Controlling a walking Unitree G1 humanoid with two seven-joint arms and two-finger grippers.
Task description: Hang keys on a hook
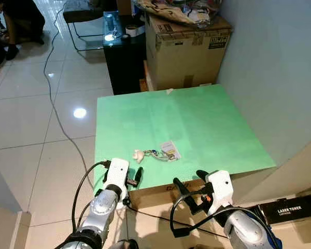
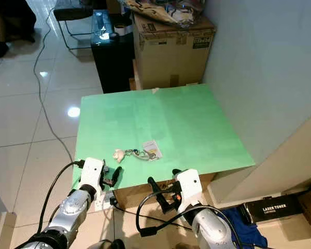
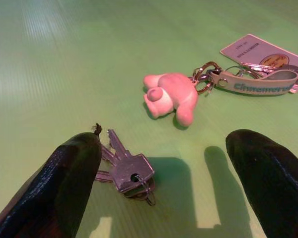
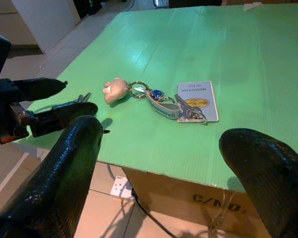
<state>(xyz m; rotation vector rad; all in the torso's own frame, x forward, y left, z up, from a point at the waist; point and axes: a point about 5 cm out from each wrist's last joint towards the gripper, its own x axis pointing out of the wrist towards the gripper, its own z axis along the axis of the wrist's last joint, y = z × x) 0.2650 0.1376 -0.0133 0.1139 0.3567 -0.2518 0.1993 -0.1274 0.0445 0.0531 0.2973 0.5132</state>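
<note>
Our left gripper hovers spread wide over small keys on the green board; beside them lies the charm-and-card keyring. Our right gripper gapes wide, cardboard box beyond.

Even, bright indoor light. Ceiling-lamp glare spot on floor tiles, at 9 o'clock from the green board. Wrist views sharp mid-frame; near black fingers blurred, casting soft shadows on the board.

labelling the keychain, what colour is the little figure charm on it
Pale pink figure charm, clearest in the left wrist view.
</note>
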